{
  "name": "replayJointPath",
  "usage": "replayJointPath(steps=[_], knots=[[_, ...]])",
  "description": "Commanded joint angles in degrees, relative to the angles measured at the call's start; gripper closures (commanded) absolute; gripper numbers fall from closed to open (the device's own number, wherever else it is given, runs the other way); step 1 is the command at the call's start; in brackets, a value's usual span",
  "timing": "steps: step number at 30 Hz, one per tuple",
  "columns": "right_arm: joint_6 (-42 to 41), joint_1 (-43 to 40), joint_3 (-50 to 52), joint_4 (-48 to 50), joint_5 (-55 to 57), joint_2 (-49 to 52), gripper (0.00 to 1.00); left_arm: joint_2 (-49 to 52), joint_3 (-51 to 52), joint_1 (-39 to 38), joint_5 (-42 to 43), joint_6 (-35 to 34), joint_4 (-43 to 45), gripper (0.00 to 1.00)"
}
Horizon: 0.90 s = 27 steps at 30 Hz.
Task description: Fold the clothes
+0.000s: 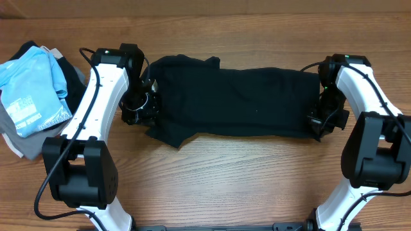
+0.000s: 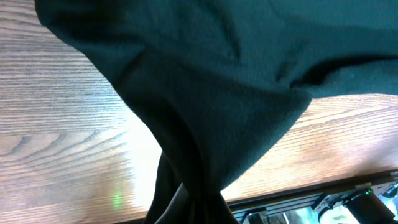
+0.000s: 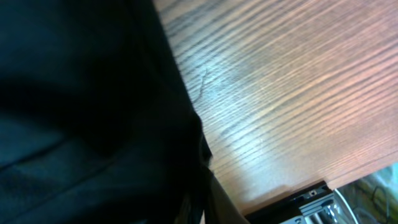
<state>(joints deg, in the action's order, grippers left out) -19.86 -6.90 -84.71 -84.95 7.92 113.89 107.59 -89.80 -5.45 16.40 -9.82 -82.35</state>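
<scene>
A wooden table [image 1: 244,179] carries a black garment [image 1: 237,102], spread wide across its middle. At the left edge lies a heap of clothes: a light blue piece [image 1: 32,90] on top, grey [image 1: 26,144] and black beneath.

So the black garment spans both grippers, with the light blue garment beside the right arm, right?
No: the overhead view shows the light blue garment beside the left arm. The black garment does span from left gripper to right gripper.
</scene>
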Motion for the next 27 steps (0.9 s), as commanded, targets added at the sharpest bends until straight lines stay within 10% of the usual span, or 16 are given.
replayJointPath(steps=[1,6,27], knots=[[-1.4,-1.8,0.2,-0.7,0.8,-0.6,0.73,-0.2,0.3,-0.2,1.0,2.1,0.1,0.96],[-1.3,-2.6,0.2,-2.3,0.1,-0.6,0.50,-0.2,0.3,-0.2,1.0,2.1,0.5,0.96],[-1.4,-2.5,1.4,3.3,-11.0,-0.5,0.53,-0.2,0.3,-0.2,1.0,3.7,2.3,0.96]])
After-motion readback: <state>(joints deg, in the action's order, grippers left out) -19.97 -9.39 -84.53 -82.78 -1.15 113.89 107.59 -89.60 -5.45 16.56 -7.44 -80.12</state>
